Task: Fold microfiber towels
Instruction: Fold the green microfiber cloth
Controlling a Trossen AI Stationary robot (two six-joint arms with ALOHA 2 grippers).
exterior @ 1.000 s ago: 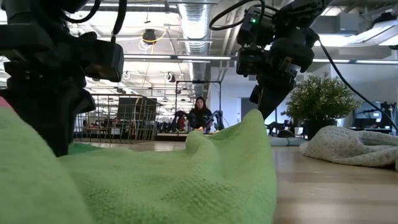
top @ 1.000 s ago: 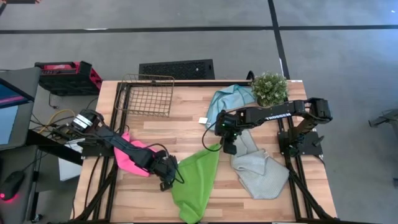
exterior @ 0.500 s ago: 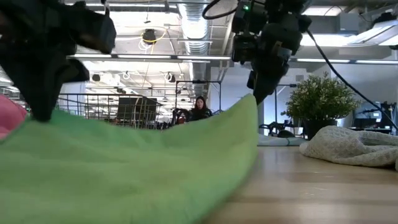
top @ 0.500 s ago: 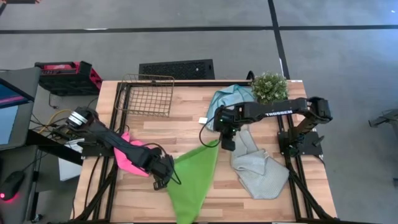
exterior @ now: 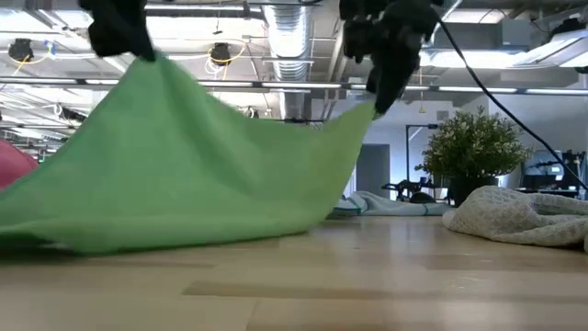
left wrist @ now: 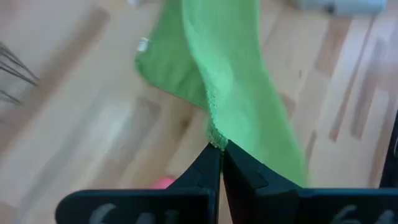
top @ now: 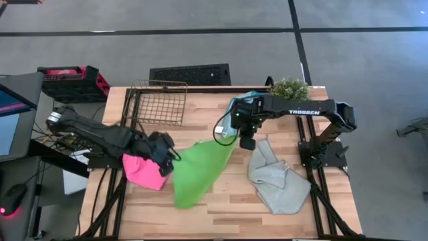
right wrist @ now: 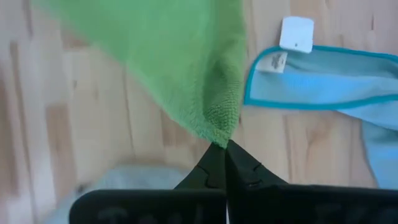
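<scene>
The green towel is soft cloth with a fuzzy, nubby face and a stitched edge. The grey towel looks thicker and bumpy (a bit like a sponge). The blue towel is smoother cloth with a darker sewn border and a small white tag. The pink towel is soft cloth too. The table is pale wood planks with a slight shine. The basket is thin metal wire. Both grippers' fingers look like matt black plastic.
</scene>
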